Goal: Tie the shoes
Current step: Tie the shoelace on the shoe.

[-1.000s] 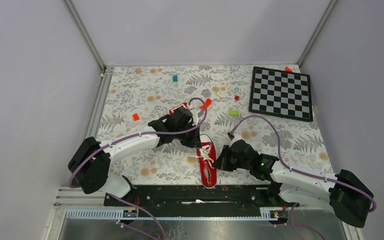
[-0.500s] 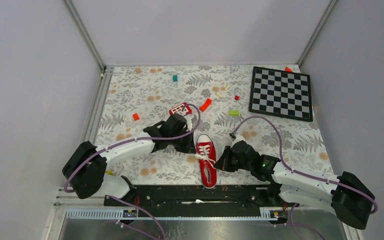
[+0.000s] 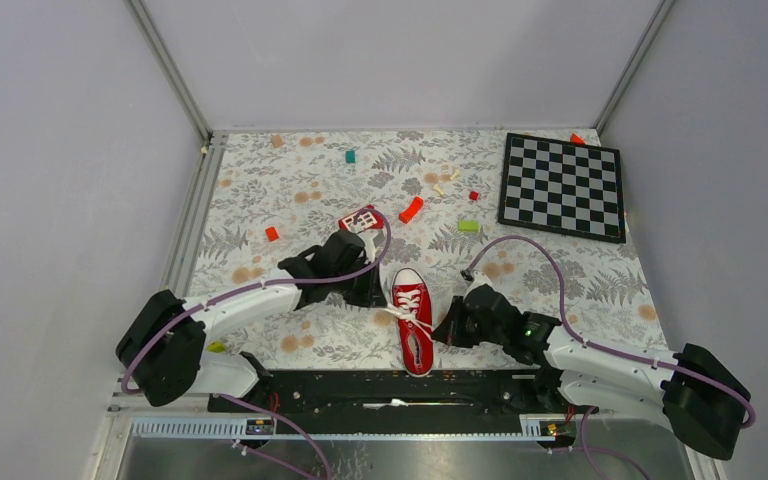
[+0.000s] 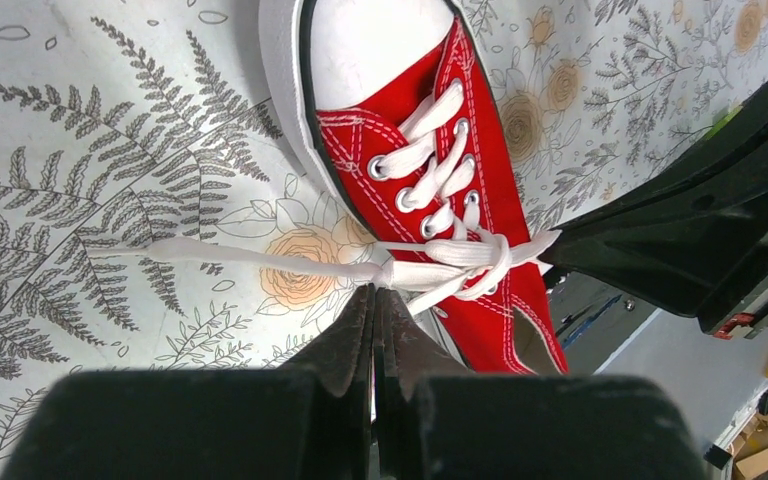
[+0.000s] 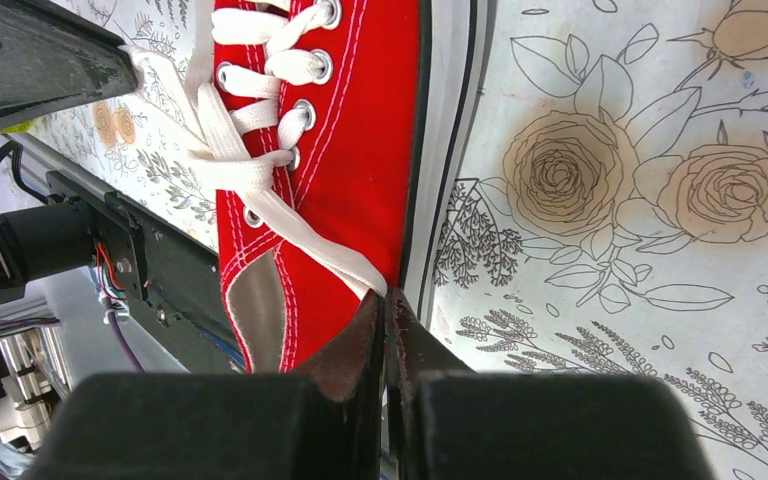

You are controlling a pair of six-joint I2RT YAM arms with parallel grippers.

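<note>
The red sneaker (image 3: 415, 322) lies on the flowered mat with its white toe cap pointing away from the arm bases. Its white laces (image 4: 430, 205) cross in a first wrap (image 4: 485, 255) over the tongue. My left gripper (image 4: 375, 290) is just left of the shoe (image 4: 480, 215), shut on one lace end, whose free tail (image 4: 220, 255) trails left over the mat. On the shoe's right side, near the heel opening, my right gripper (image 5: 385, 296) is shut on the other lace end (image 5: 305, 240). Both laces (image 3: 405, 317) run out sideways from the shoe (image 5: 350, 150).
A chessboard (image 3: 562, 186) lies at the back right. A red block with white squares (image 3: 360, 218), a red-orange piece (image 3: 411, 209), a green block (image 3: 468, 226) and other small blocks are scattered behind the shoe. The black base rail (image 3: 390, 385) runs just behind the heel.
My left gripper has drawn back to the left and nearer, off the toe, pulling its lace out and uncovering the red block. The right gripper has barely moved.
</note>
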